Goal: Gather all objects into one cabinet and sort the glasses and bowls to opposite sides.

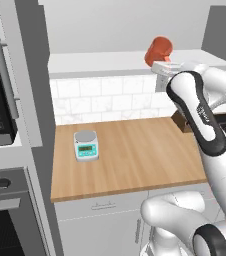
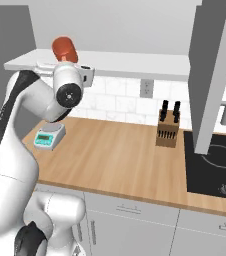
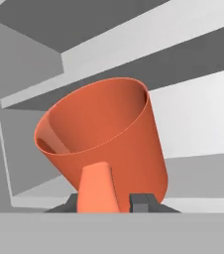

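- The claw (image 3: 113,202) pinches the handle of an orange mug (image 3: 104,139), its tips pressed together on either side of it.
- The mug (image 1: 158,50) is held tilted in the air just above the front edge of the cabinet's white shelf (image 1: 100,62), touching nothing else.
- Rigid, smooth and probably light, the mug looks likely to swing or slip if jolted; the handle is the surest hold.
- On the wooden counter (image 2: 120,155) below stand a small kitchen scale (image 1: 86,145) and a knife block (image 2: 167,127), well apart.
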